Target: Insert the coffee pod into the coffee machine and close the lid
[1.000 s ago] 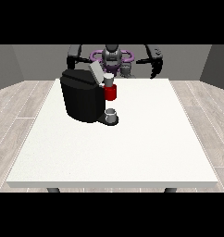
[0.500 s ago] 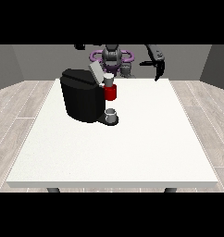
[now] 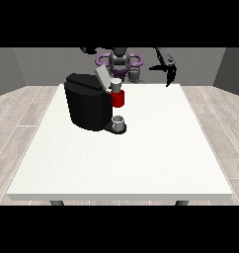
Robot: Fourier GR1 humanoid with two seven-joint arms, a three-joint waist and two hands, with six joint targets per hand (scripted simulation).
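Observation:
The black coffee machine [image 3: 89,105] stands on the white table [image 3: 141,153] at the back left. Its grey lid [image 3: 100,76] is tilted up. A small grey coffee pod [image 3: 115,85] sits upright in the top of the red brew head [image 3: 118,99]. A grey cup [image 3: 119,121] stands on the machine's base below. The hand at the view's right [image 3: 168,68] hangs above the table's far right edge, fingers pointing down and holding nothing, well apart from the machine. The hand at the view's left [image 3: 88,50] is raised high behind the machine and shows only as a small dark shape.
The robot's torso with its purple ring [image 3: 119,60] is behind the table's far edge. Grey wood-look floor surrounds the table. White tabletop stretches in front of and to the right of the machine.
The hand at the view's left has risen from beside the machine's top towards the upper edge of the scene. The hand at the view's right has barely moved.

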